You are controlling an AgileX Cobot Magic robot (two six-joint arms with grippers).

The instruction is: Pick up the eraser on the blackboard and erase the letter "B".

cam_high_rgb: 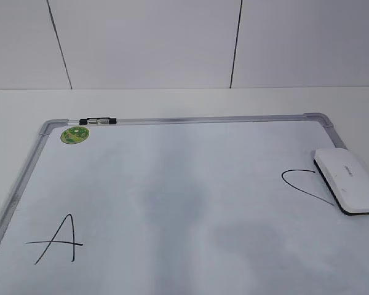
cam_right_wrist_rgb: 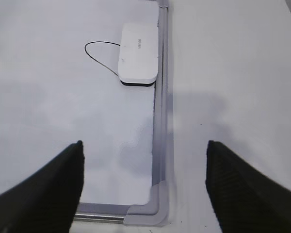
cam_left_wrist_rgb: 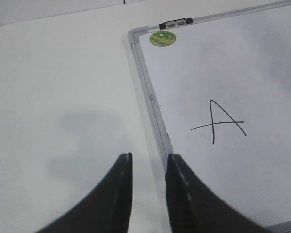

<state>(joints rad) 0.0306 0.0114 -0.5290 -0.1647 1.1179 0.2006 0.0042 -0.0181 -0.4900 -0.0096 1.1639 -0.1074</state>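
The white eraser (cam_high_rgb: 347,179) (cam_right_wrist_rgb: 138,53) lies flat on the blackboard (cam_high_rgb: 190,119) beside its right frame, covering part of a curved black stroke (cam_high_rgb: 298,181) (cam_right_wrist_rgb: 99,51). No letter "B" shows in any view; the board's middle holds only a faint grey smear (cam_high_rgb: 172,203). My right gripper (cam_right_wrist_rgb: 144,143) hangs wide open and empty above the board's near right corner, well short of the eraser. In the left wrist view my left gripper (cam_left_wrist_rgb: 148,156) stands narrowly open with nothing between its fingers, over the board's left frame (cam_left_wrist_rgb: 148,92). Neither gripper appears in the exterior view.
A black letter "A" (cam_high_rgb: 55,239) (cam_left_wrist_rgb: 217,122) is drawn at the board's near left. A round green sticker (cam_high_rgb: 74,134) (cam_left_wrist_rgb: 162,38) and a black-and-silver clip (cam_high_rgb: 98,121) sit at the far left corner. The white table (cam_left_wrist_rgb: 58,87) surrounds the board.
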